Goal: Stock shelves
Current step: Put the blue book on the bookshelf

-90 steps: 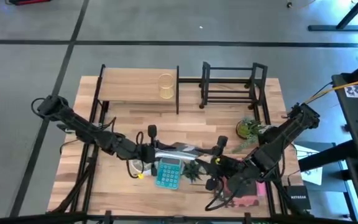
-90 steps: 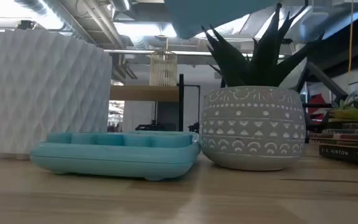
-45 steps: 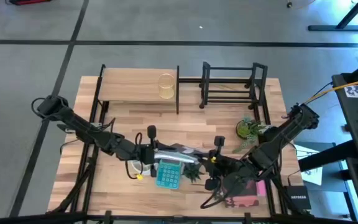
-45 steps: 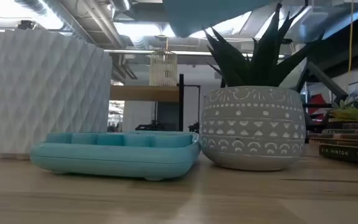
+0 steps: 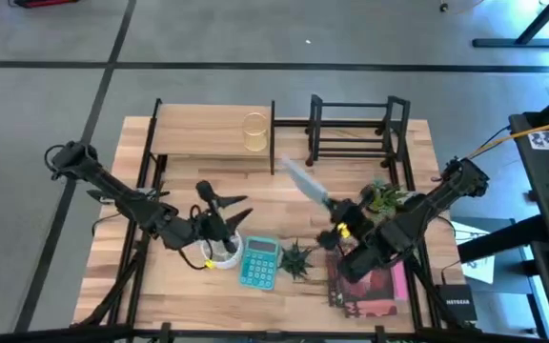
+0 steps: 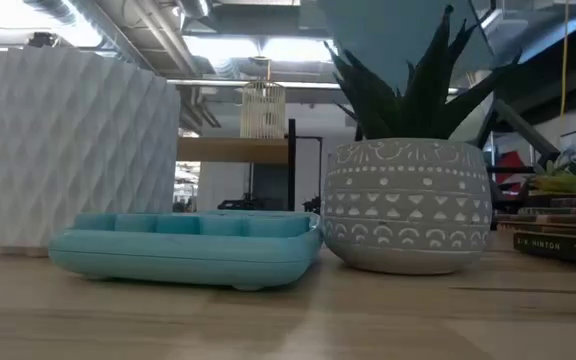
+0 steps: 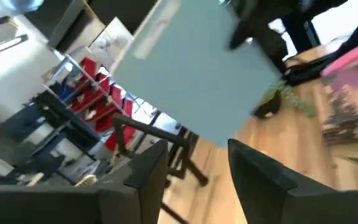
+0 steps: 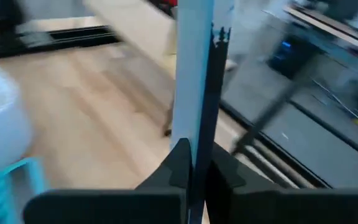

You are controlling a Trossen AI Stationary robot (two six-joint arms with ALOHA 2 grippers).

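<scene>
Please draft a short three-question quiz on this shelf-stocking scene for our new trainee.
1. True or false: the right gripper is shut on a thin pale blue book.
2. Multiple choice: what stands on the light-wood shelf? A) the potted plant; B) a gold wire cup; C) the calculator.
3. Fill in: the left gripper is ____, beside a white container and the teal calculator.

Key: 1 true; 2 B; 3 open.
</scene>
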